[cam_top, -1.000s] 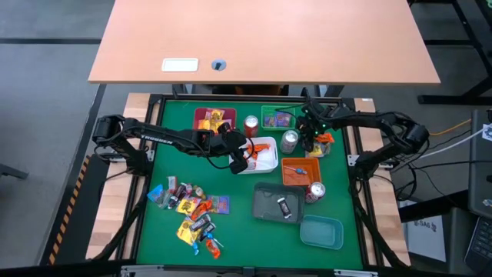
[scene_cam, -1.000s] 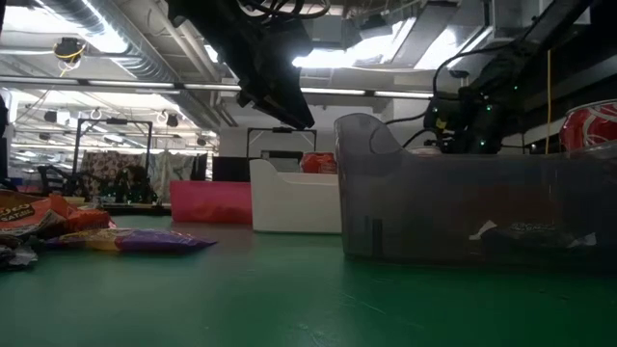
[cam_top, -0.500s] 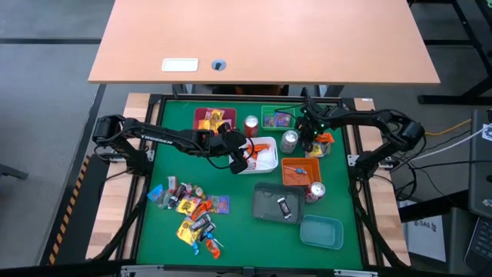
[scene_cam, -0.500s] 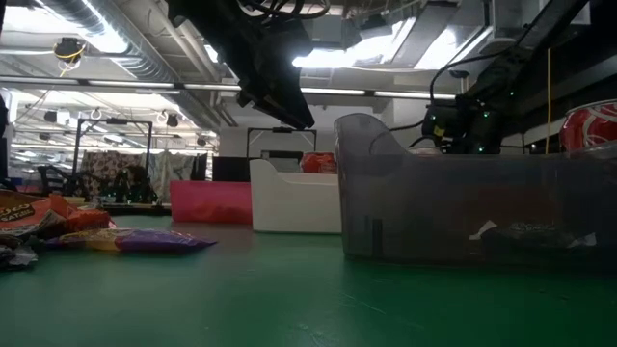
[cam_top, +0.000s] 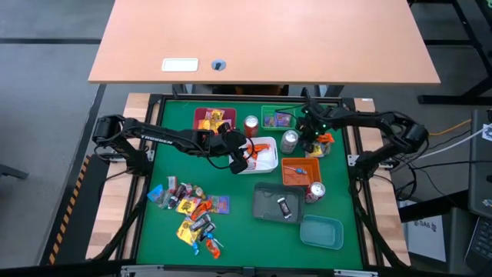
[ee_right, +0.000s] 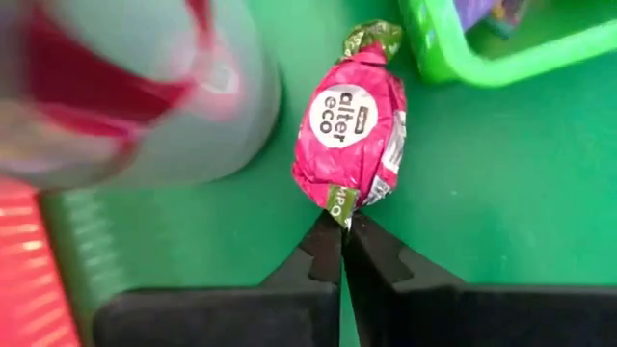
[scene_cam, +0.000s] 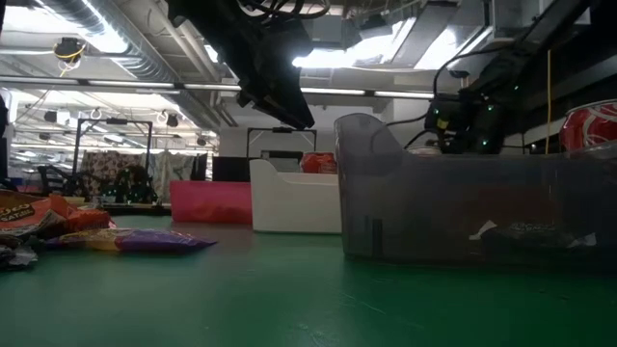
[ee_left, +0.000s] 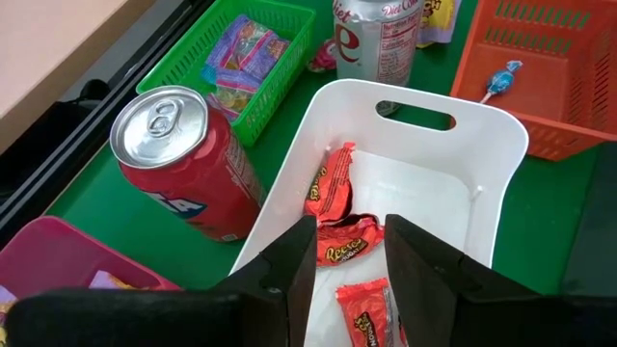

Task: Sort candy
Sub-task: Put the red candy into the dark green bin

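Note:
A pink foil-wrapped candy (ee_right: 349,130) lies on the green mat between a silver soda can (ee_right: 135,87) and the green tray (ee_right: 482,48); my right gripper (ee_right: 342,231) is shut on its wrapper. In the high view that gripper (cam_top: 310,140) stands by the silver can (cam_top: 290,141). My left gripper (ee_left: 347,253) hangs open over the white tray (ee_left: 482,135), where orange-wrapped candies (ee_left: 333,188) lie; in the high view it (cam_top: 243,158) is over that tray (cam_top: 265,163). A pile of mixed candy (cam_top: 192,214) lies on the mat at the near left. My right gripper pinches the twisted green wrapper end (ee_right: 339,200) of the pink candy between its two fingertips. The fingers slant steeply down onto it. The candy's body lies on the mat beyond the fingertips.
The mat also holds a pink tray (cam_top: 201,115), an orange tray (cam_top: 296,178), a grey tray (cam_top: 265,204) and a teal tray (cam_top: 321,232). A red can (cam_top: 250,125) stands by the white tray, another can (cam_top: 315,191) by the orange one. More candies (cam_top: 320,148) lie beside my right gripper.

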Action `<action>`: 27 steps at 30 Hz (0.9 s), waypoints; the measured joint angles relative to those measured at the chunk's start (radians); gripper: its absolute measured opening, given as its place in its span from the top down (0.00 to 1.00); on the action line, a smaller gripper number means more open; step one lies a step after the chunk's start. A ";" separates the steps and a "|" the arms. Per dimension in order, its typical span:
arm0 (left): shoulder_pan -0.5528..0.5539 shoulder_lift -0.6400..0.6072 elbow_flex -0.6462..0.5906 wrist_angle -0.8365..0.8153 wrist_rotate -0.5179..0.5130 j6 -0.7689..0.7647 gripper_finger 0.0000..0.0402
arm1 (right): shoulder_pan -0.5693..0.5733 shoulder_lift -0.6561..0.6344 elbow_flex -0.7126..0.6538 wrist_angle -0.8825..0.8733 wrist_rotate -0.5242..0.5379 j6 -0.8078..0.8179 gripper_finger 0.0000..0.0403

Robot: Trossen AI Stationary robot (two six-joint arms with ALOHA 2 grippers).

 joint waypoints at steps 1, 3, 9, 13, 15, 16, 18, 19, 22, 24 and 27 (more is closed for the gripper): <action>0.000 0.000 0.000 0.000 0.000 0.000 0.72 | 0.000 -0.015 0.000 -0.008 -0.002 0.000 0.99; 0.000 0.000 0.000 0.000 0.000 0.000 0.72 | 0.000 -0.043 0.000 -0.034 -0.005 0.000 0.99; 0.000 0.000 0.000 0.000 0.000 0.000 0.72 | 0.000 -0.136 0.001 -0.098 0.003 0.023 1.00; 0.000 0.000 0.000 0.000 0.000 0.000 0.72 | 0.000 -0.218 0.002 -0.130 0.042 0.049 1.00; 0.000 0.000 0.000 0.000 0.000 0.001 0.72 | 0.000 -0.262 0.002 -0.153 0.075 0.055 1.00; 0.000 0.000 0.000 0.000 0.000 0.001 0.72 | 0.000 -0.287 0.002 -0.163 0.088 0.056 1.00; 0.000 0.000 0.000 0.000 0.000 0.000 0.72 | 0.000 -0.335 0.002 -0.186 0.106 0.071 1.00; 0.000 0.000 0.000 0.000 0.000 0.001 0.72 | 0.000 -0.359 0.002 -0.192 0.110 0.077 1.00; 0.000 0.000 0.000 0.000 0.000 0.000 0.72 | 0.000 -0.430 0.002 -0.225 0.110 0.100 1.00; 0.000 0.000 0.000 0.000 0.000 0.001 0.72 | 0.000 -0.478 0.002 -0.242 0.110 0.124 1.00; 0.000 0.000 0.000 0.000 0.000 0.002 0.72 | 0.000 -0.548 0.002 -0.267 0.089 0.159 1.00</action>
